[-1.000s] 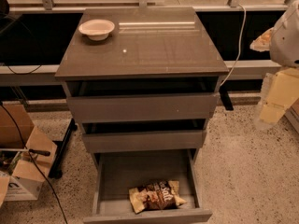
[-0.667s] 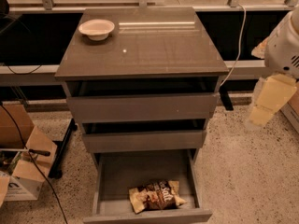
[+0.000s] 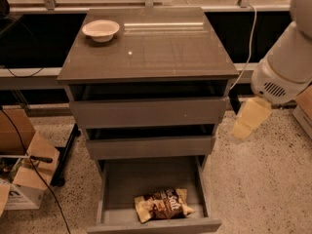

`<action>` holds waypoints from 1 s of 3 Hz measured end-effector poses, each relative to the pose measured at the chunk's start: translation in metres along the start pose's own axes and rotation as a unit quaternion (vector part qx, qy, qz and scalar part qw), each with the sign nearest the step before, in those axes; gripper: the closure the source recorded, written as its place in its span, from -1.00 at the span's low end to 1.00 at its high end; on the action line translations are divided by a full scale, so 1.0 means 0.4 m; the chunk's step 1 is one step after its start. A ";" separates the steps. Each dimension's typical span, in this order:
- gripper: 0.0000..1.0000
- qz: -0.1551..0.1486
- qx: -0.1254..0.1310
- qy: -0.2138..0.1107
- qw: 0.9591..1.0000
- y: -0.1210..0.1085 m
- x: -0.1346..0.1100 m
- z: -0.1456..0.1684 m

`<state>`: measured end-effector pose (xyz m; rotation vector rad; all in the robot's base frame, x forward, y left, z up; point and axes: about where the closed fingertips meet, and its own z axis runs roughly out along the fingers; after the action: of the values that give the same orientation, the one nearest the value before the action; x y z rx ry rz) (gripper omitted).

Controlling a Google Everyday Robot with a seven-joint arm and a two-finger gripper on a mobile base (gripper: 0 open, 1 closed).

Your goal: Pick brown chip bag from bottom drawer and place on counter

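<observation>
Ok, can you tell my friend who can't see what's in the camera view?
A brown chip bag lies in the open bottom drawer of a grey cabinet. A white bowl sits on the counter on top. The robot's gripper hangs in the air right of the cabinet, touching nothing.

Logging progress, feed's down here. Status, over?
Tool out right of top drawer. Brown chip bag lying in open bottom drawer, near front. Nothing covering it; white bowl on counter.
</observation>
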<state>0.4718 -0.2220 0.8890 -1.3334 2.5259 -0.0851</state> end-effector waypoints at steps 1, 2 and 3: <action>-1.00 0.054 -0.027 0.013 0.998 0.008 0.027 0.128; -1.00 0.113 -0.071 0.002 0.991 0.018 0.048 0.268; -1.00 0.113 -0.074 0.000 0.991 0.019 0.043 0.282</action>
<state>0.4877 -0.2227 0.7758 -1.0860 2.7097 0.1524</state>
